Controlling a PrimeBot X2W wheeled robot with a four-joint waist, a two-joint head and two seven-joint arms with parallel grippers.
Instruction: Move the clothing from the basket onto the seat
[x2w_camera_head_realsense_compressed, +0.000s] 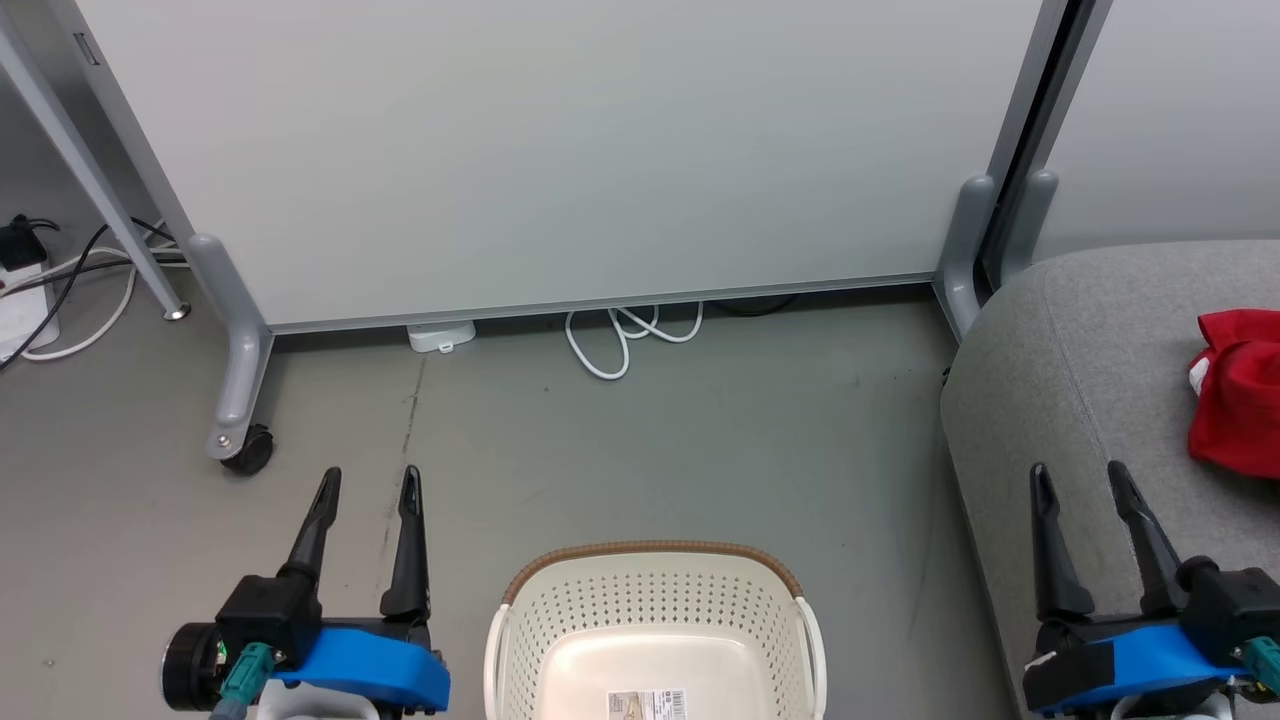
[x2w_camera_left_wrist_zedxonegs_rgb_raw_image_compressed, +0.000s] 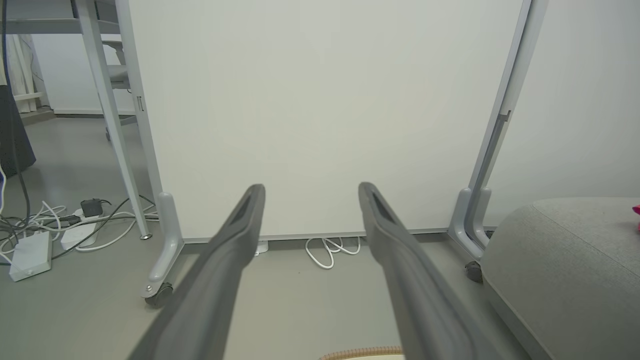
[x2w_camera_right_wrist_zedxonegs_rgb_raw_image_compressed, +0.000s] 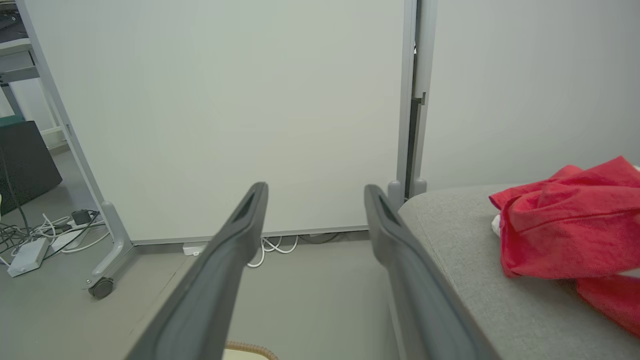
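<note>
The soft bright red fabric clothing, crumpled and with a small white patch at its left edge, lies on the large light grey upholstered seat at about 3 o'clock in the head view, cut off by the picture's edge. At 6 o'clock the cream-white perforated plastic basket with a brown woven-look rim stands on the grey floor. A white barcode label lies on its pale bottom, the print too small to read. The left end effector is at 7 o'clock beside the basket, and the right end effector is at 4 o'clock, seen against the seat. Both point their long dark fingers toward 12 o'clock, spread wide and holding nothing.
</note>
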